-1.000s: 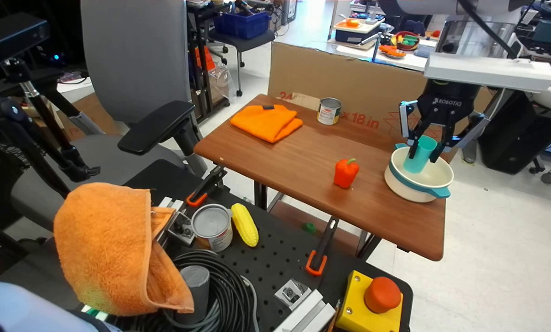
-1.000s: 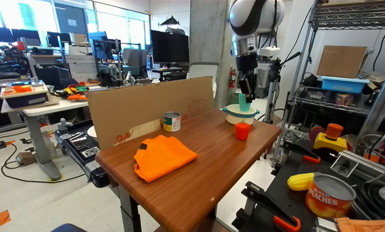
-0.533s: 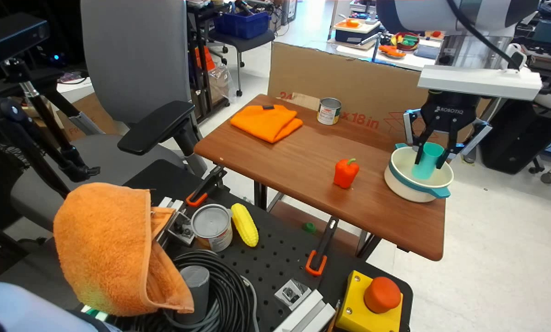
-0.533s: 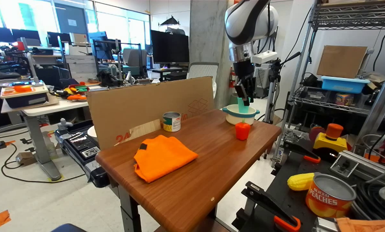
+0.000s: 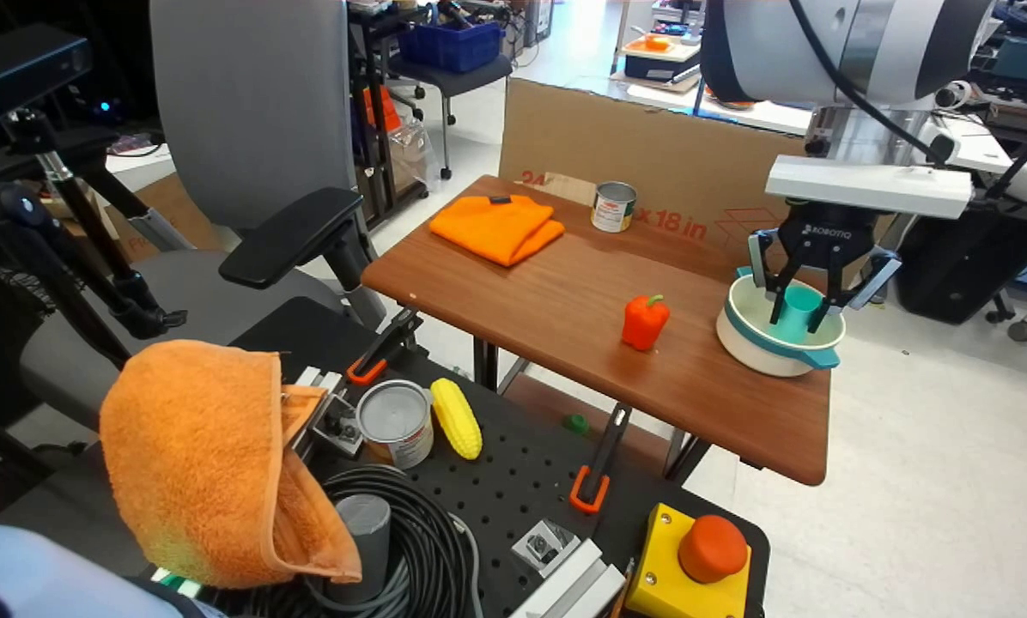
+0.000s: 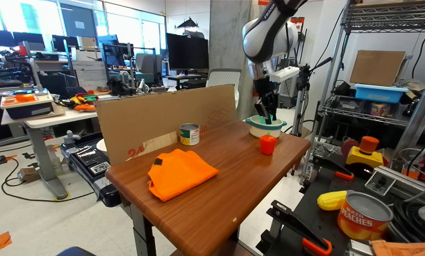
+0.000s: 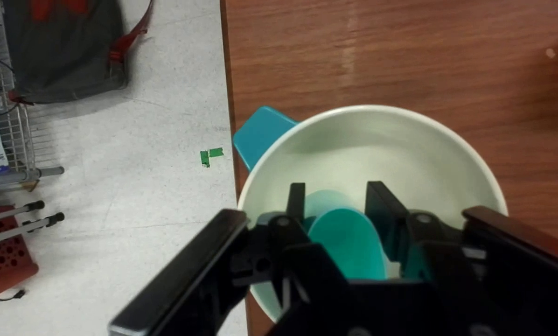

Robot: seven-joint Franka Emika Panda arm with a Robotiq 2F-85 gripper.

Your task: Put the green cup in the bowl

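Close against one short edge of the worktop (image 5: pixel 522 300) stands the bowl (image 7: pixel 391 154), with a teal handle (image 7: pixel 262 133) reaching almost to that edge in the wrist view. Over its mouth hangs the tool (image 5: pixel 794 321), pointing down and pinching the green cup (image 7: pixel 351 247): the two fingers (image 7: pixel 379 205) press on opposite sides of the cup, which sits squarely between their tips with its rim turned up toward the tool's body. The lower part of the cup is down inside the bowl, and in an exterior view it leans a little; whether its base touches the bowl's floor I cannot tell. Farther in from that short edge, near the bowl but apart from it, stands an orange-red pepper (image 5: pixel 645 324). Along one long edge rises a sheet of cardboard (image 6: pixel 170 110), and a labelled can (image 6: pixel 190 134) stands just beside it, well apart from the bowl. Toward the opposite short edge, nearer the corner by the cardboard, lies a folded orange cloth (image 6: pixel 180 174).
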